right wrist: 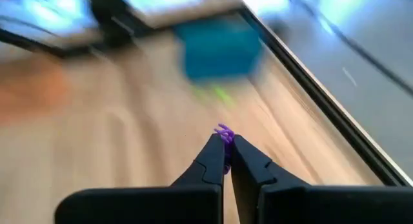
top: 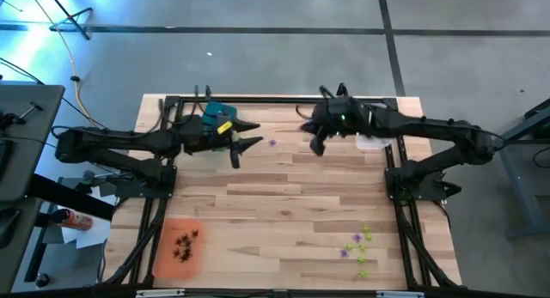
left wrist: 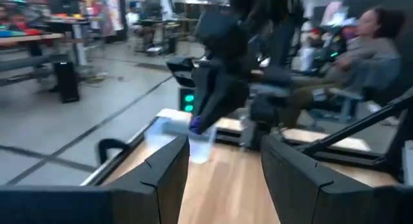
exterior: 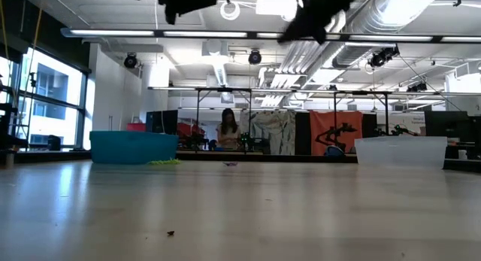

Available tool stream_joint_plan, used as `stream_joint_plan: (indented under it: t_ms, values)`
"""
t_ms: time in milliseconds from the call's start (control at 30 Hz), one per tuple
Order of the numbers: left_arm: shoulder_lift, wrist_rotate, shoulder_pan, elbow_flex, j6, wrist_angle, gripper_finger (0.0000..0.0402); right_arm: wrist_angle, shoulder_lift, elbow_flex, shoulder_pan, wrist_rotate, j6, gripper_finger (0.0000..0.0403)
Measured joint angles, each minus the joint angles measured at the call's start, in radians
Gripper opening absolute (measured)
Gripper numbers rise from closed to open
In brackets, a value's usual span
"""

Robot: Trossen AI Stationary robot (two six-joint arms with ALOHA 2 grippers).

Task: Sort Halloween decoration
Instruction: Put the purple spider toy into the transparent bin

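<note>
Your right gripper is pinched fully closed on a purple trinket, held only by the very fingertips, up in the air at about one o'clock on the table. That grip is your main risk: the piece is tiny and spiky, most of it sticks out past the tips, and any jolt or fast swing could flick it loose. If it drops from this height it will likely bounce and roll somewhere hard to reach.

The clear tray sits just beside that gripper, toward two o'clock. Release too early or off-centre and the piece lands on the wood or the rim.

Your left gripper hangs with its fingers spread and nothing in them at eleven o'clock, by the teal tray, pointing at the right arm. Another purple trinket lies between the two. Move both arms inward together and they could clash.

More pieces wait at five o'clock, and dark ones sit in the orange tray at seven.
</note>
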Motion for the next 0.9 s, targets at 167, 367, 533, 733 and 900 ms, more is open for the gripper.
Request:
stream_joint_plan:
  t_ms: [167,367,533,733,900]
  values:
    - [-0.111,-0.143,0.000,0.000,0.040,-0.196,0.0179,-0.277,-0.012,0.000,-0.166,0.008,0.000,0.0000]
    - [-0.205,-0.195,0.000,-0.001,-0.004,-0.383,0.0179,-0.345,-0.050,-0.155,-0.335,0.043,0.094,0.0000]
    - [-0.250,-0.196,-0.001,-0.003,-0.058,-0.449,0.0179,-0.380,-0.109,-0.345,-0.470,0.197,0.326,0.0000]
    - [-0.256,-0.204,0.009,-0.004,-0.061,-0.437,0.0179,-0.392,-0.100,-0.367,-0.571,0.291,0.394,0.0000]
    - [-0.250,-0.206,0.032,-0.005,-0.069,-0.434,0.0179,-0.370,0.020,-0.331,-0.646,0.320,0.405,0.0000]
